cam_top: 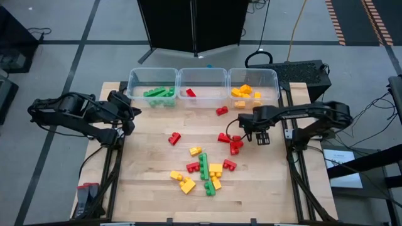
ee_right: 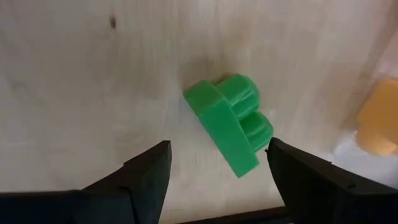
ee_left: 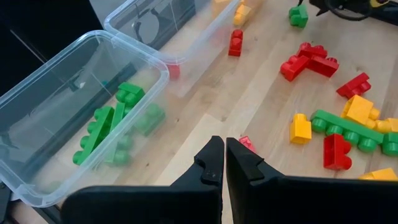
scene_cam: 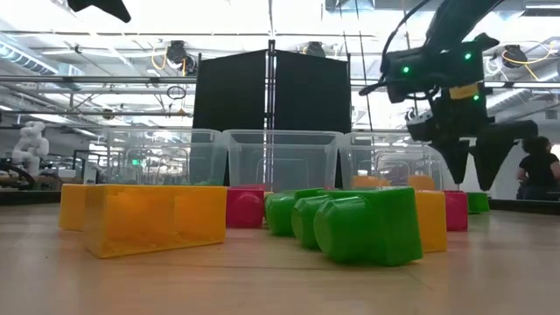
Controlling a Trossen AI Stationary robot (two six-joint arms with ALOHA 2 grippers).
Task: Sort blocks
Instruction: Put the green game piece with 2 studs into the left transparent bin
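My right gripper [ee_right: 217, 163] hangs with fingers spread above a small green block [ee_right: 231, 123] lying on the wooden table [cam_top: 151, 182], near the yellow bin [cam_top: 254, 85]. My left gripper [ee_left: 224, 163], fingers pressed together, waits beside the green bin [ee_left: 74, 118].

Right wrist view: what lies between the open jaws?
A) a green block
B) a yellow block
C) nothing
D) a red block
A: a small green block lies on the wooden table between the right gripper's spread jaws, not yet gripped.
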